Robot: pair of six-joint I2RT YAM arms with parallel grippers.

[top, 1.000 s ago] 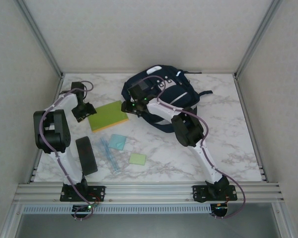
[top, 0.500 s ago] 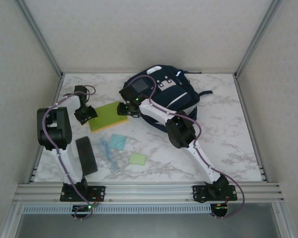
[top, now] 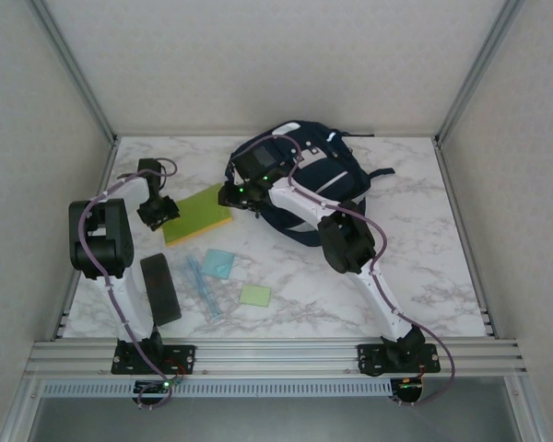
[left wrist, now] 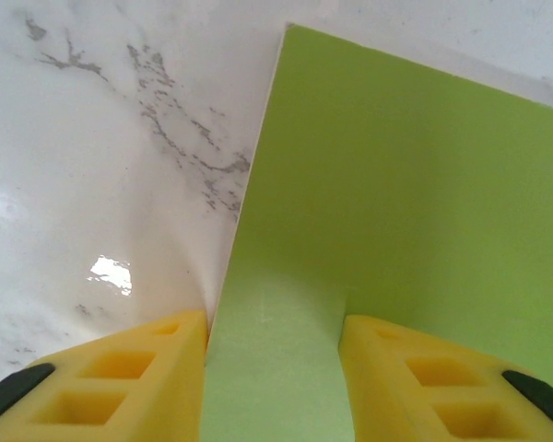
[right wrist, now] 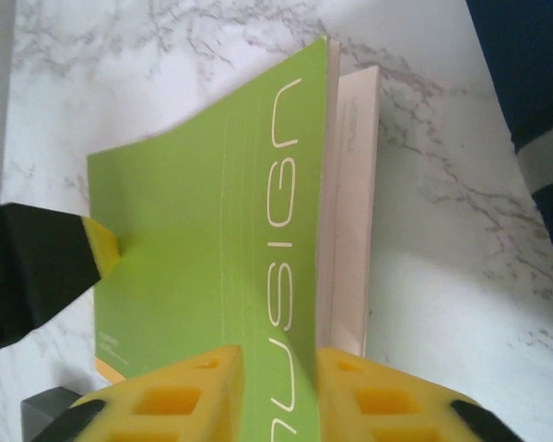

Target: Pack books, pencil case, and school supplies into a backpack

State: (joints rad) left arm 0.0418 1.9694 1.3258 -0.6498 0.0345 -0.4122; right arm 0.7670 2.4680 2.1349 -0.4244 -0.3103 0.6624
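- Step in hand, as I'm reading it: getting the first book up off the worktop. Nothing is looking packed yet, so the task is sitting near its start.
- Yellow-green book is lying just left of the backpack, on top of the orange-yellow book, whose corner is peeking out underneath.
- Right tool is reaching in from the backpack side, arm bent low. Its fingers are standing nearly together w/ the book's right edge between them, seemingly pinching it, and the cover is bowing upward.
- Left tool is sitting at the book's opposite edge, elbow folded high. Its fingers are standing partly apart, straddling that edge; can't tell if it's gripping anything.
- Pencil case, light-blue pad, pale-green pad & sticks are lying nearer the bases, apart from both tools.
- Next move is calling for a firm hold, lifting w/o dragging the lower book, then swinging toward the backpack's opening. I can't make out whether that's open.
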